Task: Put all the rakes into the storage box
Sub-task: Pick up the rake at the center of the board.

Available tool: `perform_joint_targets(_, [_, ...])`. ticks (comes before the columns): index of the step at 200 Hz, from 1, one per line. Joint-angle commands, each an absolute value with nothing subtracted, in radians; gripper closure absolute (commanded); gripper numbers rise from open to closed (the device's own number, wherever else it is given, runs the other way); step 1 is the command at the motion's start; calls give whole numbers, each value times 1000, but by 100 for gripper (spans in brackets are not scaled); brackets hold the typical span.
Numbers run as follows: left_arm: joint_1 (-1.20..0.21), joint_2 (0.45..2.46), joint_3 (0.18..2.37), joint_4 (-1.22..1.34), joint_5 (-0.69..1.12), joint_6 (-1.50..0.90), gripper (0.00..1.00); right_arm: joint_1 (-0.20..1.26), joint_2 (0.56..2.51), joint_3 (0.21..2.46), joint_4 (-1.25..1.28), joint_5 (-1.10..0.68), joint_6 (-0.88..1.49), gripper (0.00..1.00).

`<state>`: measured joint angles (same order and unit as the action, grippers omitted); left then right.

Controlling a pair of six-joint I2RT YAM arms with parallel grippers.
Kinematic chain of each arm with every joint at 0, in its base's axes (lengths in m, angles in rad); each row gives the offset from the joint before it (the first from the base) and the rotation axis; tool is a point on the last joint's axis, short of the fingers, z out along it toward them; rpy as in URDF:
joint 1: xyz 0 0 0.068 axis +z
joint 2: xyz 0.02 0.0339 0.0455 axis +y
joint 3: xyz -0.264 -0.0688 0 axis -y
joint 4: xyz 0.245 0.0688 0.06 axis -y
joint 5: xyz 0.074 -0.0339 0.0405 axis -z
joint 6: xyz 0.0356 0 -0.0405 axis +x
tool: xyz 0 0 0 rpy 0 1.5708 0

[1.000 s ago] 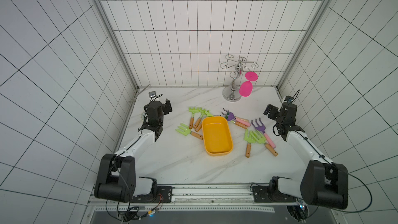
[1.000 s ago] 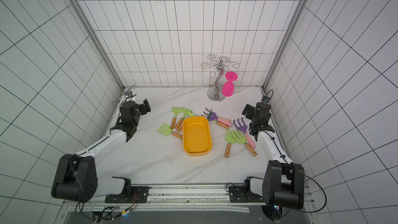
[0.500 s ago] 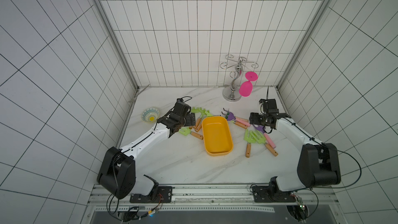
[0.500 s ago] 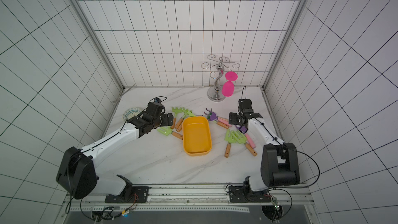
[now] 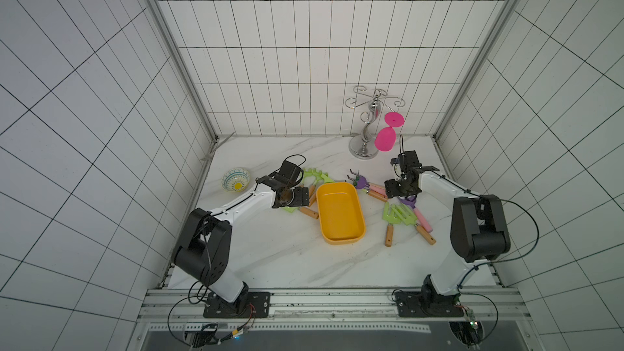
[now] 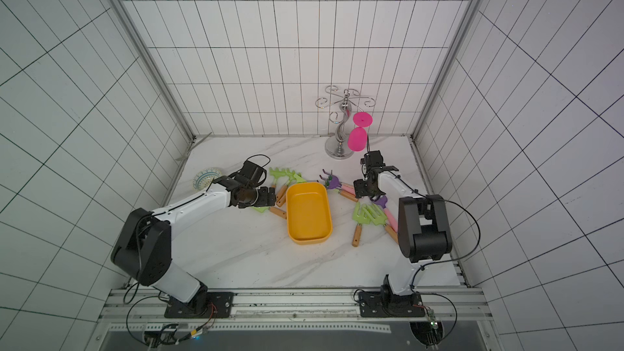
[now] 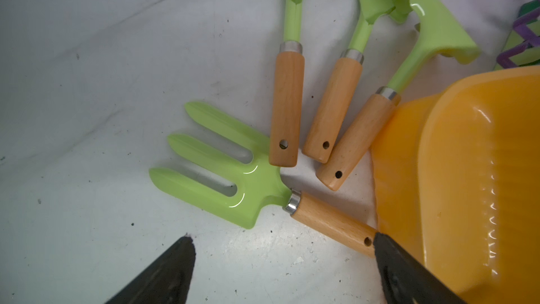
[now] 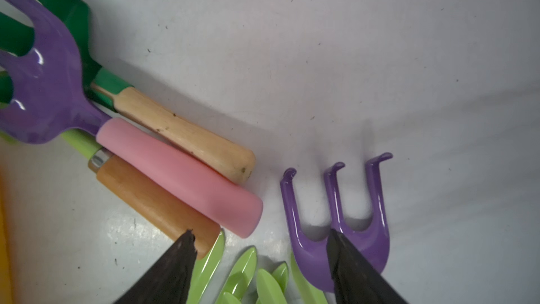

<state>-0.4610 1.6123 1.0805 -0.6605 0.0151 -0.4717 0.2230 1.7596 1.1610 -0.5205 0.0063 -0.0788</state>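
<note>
Rake point(image 8: 378, 223), purple, lies flat on the tabletop point(image 8: 380, 68). Its long axis runs straight out from the parted jaws of your right arm point(image 5: 439, 185), with the head under one fingertip point(image 8: 350, 258), not centred. You'd need a sideways shift before closing. Left arm point(image 5: 243, 204): jaws also apart, left of the storage box point(image 5: 341, 211).

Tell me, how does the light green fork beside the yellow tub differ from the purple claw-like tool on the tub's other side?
The green fork has flat, straight, pointed tines; the purple tool has thin tines hooked at the tips. The green fork's handle is bare wood; the purple tool's shows pink in a top view. Both have three tines and lie on the table outside the storage box.
</note>
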Motion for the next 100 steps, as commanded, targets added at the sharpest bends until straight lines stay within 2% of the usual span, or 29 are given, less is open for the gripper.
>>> perform_joint_targets(1, [-449, 1618, 1084, -664, 57, -498, 4, 242, 1808, 1247, -554, 25, -135, 27])
perform_joint_targets(100, [-441, 1616, 1065, -684, 61, -499, 4, 288, 1952, 1349, -585, 35, -176, 36])
